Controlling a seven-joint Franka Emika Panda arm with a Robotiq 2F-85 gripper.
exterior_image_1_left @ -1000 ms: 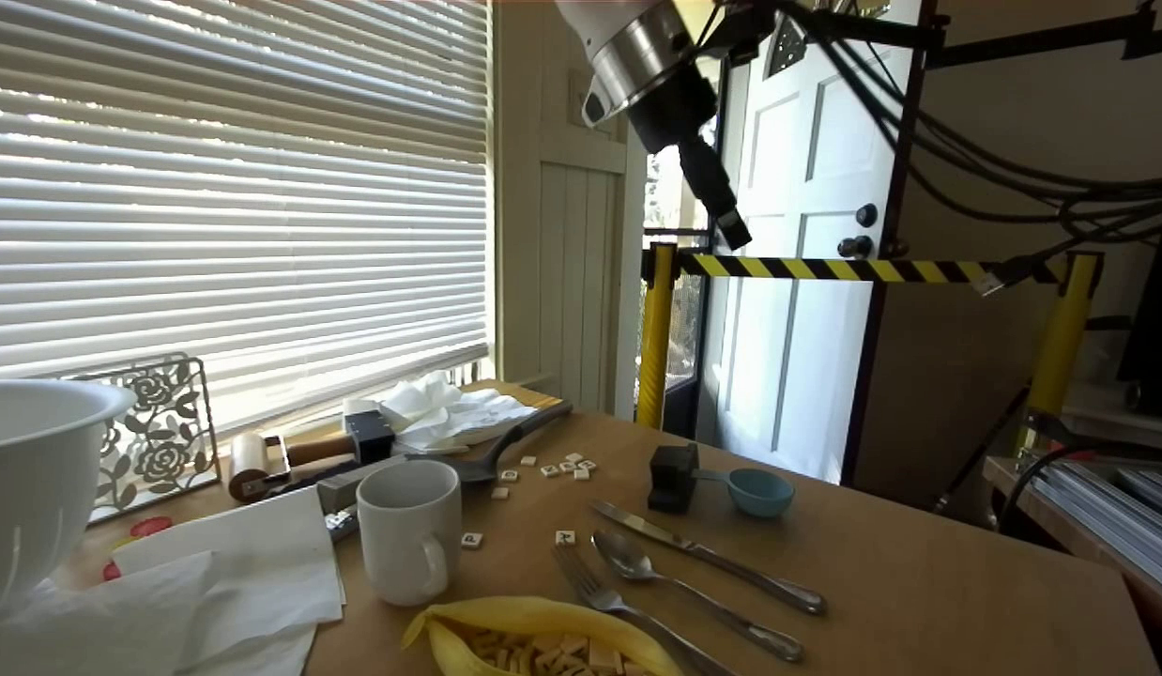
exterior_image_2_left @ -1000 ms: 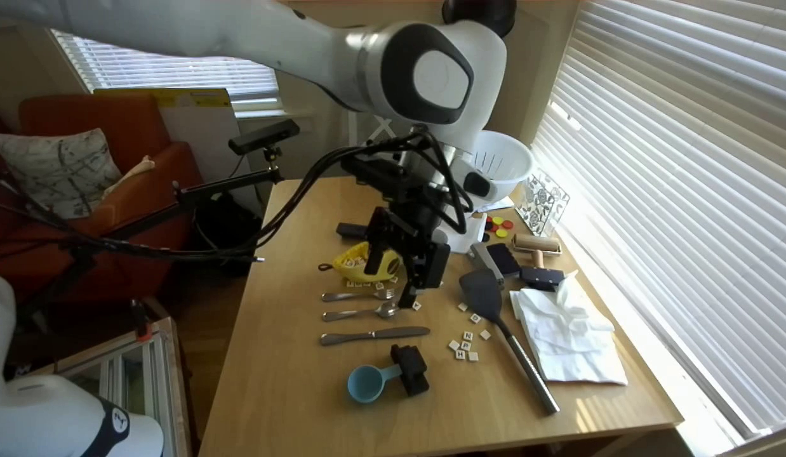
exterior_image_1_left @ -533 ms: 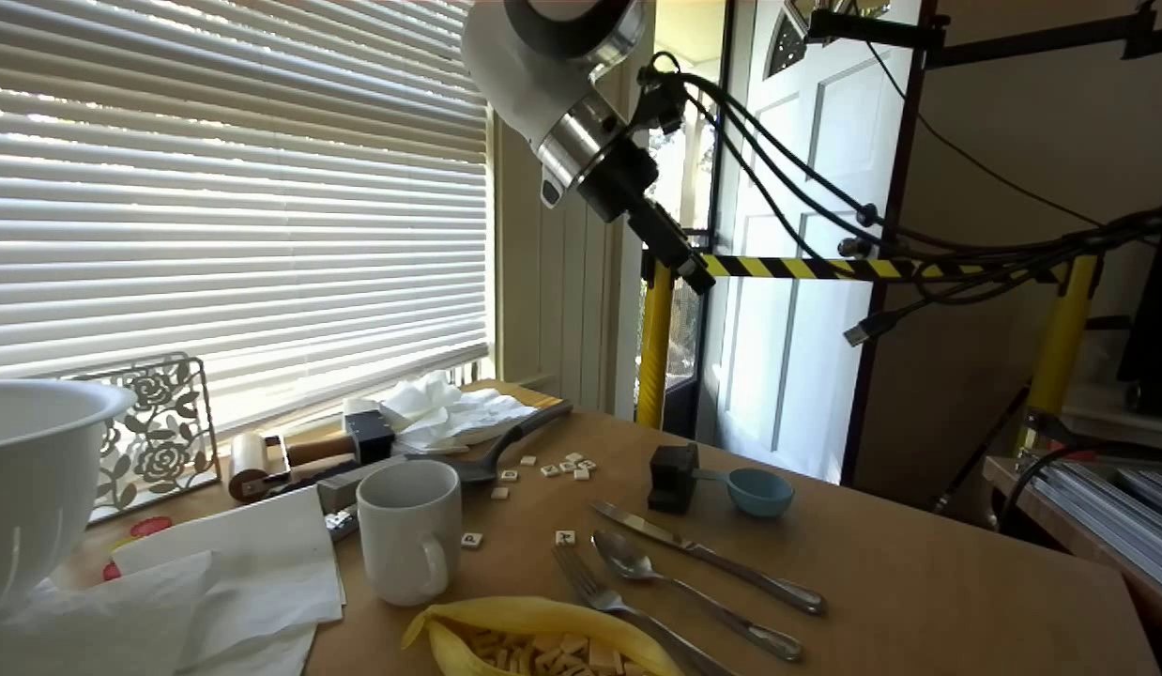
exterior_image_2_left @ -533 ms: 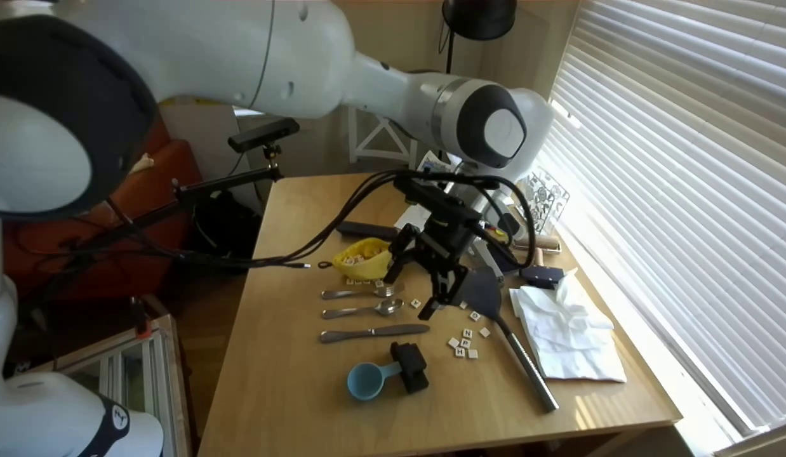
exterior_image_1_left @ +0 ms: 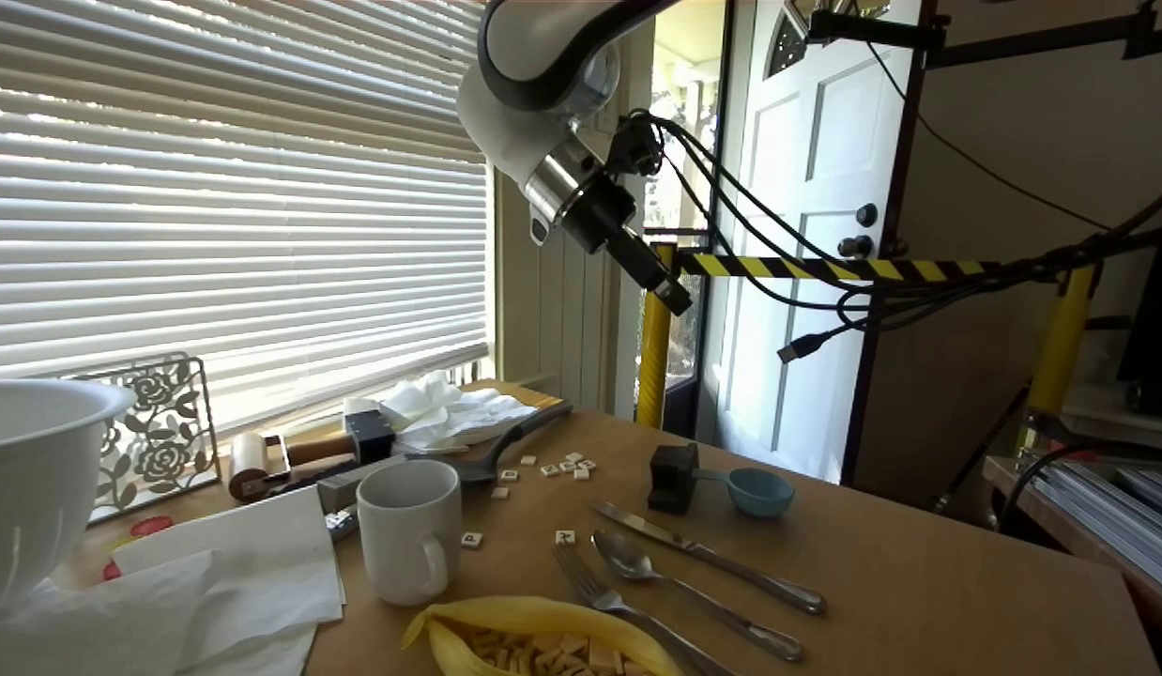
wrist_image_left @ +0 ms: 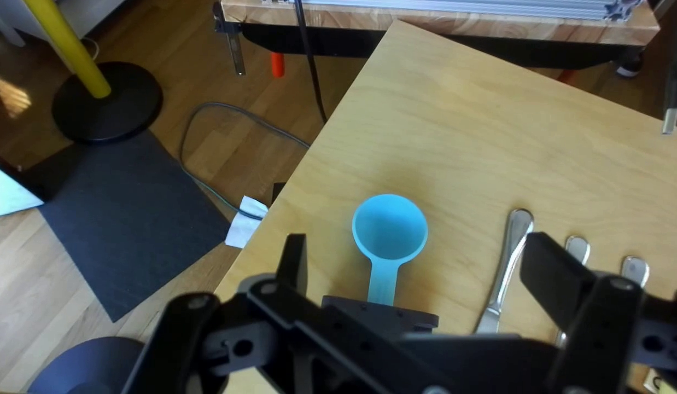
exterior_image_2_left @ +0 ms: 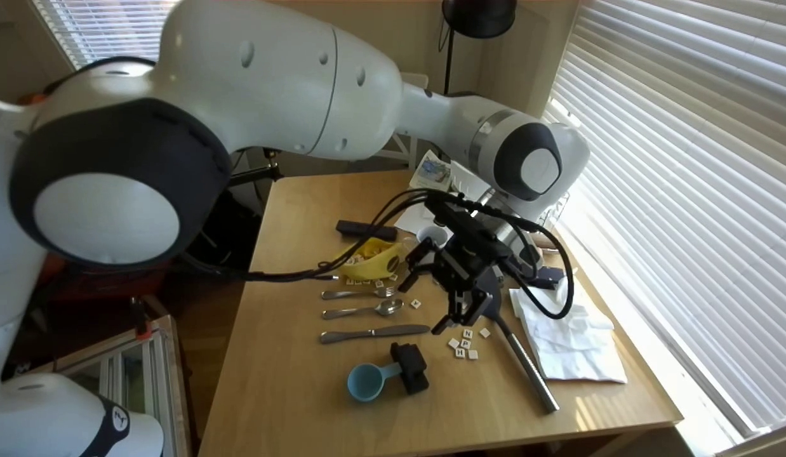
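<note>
In an exterior view, the white arm (exterior_image_2_left: 279,89) is stretching over more of the upper left than it was a second ago. To the left of the fingers (wrist_image_left: 293,262), the fork (exterior_image_2_left: 358,294) and the spoon (exterior_image_2_left: 361,311) are lying on the bench (exterior_image_2_left: 285,406), with the knife (exterior_image_2_left: 383,332) resting lower. Also to their lower left, the blue measuring cup (exterior_image_2_left: 366,383) is lying unmoved (in the wrist view it is showing between them), its handle reaching to the black block (exterior_image_2_left: 409,369), which is showing below the fingers. The yellow pouch (exterior_image_2_left: 369,271), holding wooden tiles (exterior_image_1_left: 562,652), is sitting to their upper left. The fingers themselves are hanging over the bench, standing wide apart just as a second ago, but they are now appearing lower in both exterior views and closer to the blinds (exterior_image_2_left: 685,158). To their right, the loose letter tiles (exterior_image_2_left: 466,344), the spatula (exterior_image_2_left: 521,357) and the white napkin (exterior_image_2_left: 574,346) are keeping their places, the napkin lying farthest out.
</note>
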